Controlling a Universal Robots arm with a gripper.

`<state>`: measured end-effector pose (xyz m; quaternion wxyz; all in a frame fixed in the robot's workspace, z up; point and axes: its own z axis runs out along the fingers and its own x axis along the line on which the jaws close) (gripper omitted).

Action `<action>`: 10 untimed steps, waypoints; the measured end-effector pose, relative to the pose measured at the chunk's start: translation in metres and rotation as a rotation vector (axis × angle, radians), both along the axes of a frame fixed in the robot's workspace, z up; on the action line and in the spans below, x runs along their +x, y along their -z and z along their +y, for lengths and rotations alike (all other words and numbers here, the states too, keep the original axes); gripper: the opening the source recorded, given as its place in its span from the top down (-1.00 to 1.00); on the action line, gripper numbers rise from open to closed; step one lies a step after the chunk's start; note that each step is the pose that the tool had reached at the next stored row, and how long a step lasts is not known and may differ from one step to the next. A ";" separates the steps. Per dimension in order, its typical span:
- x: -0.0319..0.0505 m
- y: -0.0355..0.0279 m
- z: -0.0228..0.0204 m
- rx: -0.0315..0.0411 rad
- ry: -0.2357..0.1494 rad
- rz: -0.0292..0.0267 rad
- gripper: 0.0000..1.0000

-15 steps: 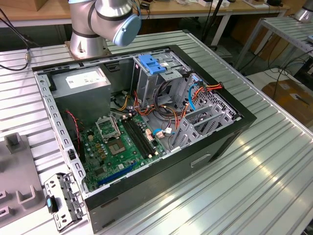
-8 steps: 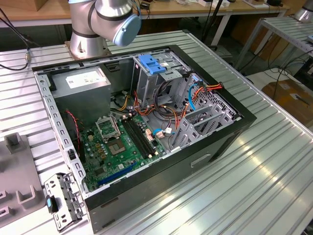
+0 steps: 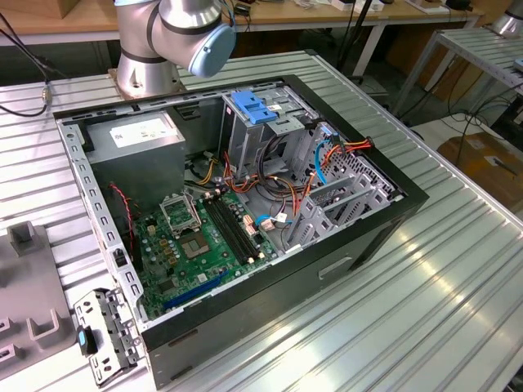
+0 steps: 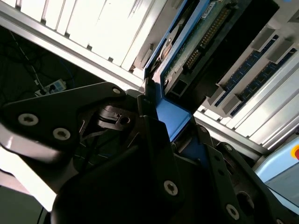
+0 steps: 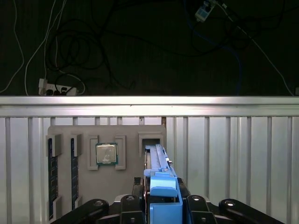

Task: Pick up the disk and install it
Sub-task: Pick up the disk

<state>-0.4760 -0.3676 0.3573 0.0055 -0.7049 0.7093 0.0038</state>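
Ribbed metal counter [image 3: 458, 269] carries open computer case [image 3: 270, 318]: motherboard [image 3: 204, 245] exposed, blue-handled drive cage [image 3: 255, 110] inside. Arm [image 3: 176, 33] base stands on counter behind case in exterior view. First wrist view: grey holder tray [image 5: 107, 182] near counter edge. Disk [image 5: 158, 158] lifted clear of tray slot, just beside CPU [image 5: 106, 154]. Jaws closed on disk's blue-railed near end, one finger each side. Second wrist view: disk's green circuit board [image 4: 201, 37] visible. Memory sticks [image 5: 50, 186] in tray slots.

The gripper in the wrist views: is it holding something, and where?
Yes. The gripper is closed on the disk, pinching its blue plastic end from both sides. The disk is held up above the grey tray.
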 end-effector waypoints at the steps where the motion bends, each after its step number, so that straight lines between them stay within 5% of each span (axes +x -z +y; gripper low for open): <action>1: 0.0000 -0.0002 0.0000 0.0001 0.000 -0.0002 0.26; 10: 0.0000 -0.0016 0.0000 0.0001 0.000 -0.0002 0.26</action>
